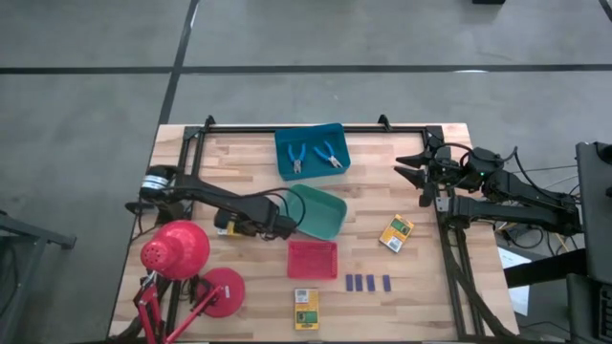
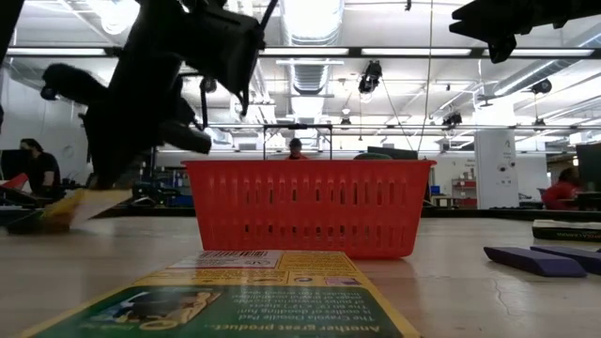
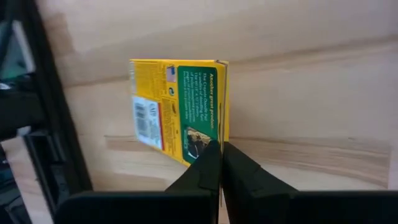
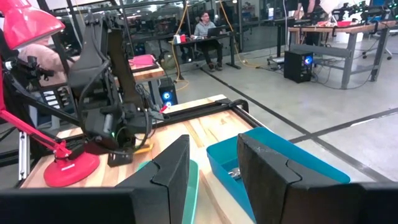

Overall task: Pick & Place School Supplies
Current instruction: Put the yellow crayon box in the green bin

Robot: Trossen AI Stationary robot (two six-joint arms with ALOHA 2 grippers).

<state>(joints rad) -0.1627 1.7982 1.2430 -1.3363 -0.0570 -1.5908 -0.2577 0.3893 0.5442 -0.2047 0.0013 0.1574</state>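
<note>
Pinching flat cardboard box (image 3: 180, 115), left gripper (image 3: 221, 163) apparently closed.

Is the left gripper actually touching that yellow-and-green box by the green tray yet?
Touching. In the left wrist view the left gripper has its fingers pinched shut on the edge of the yellow-and-green box, with no gap between them.
</note>
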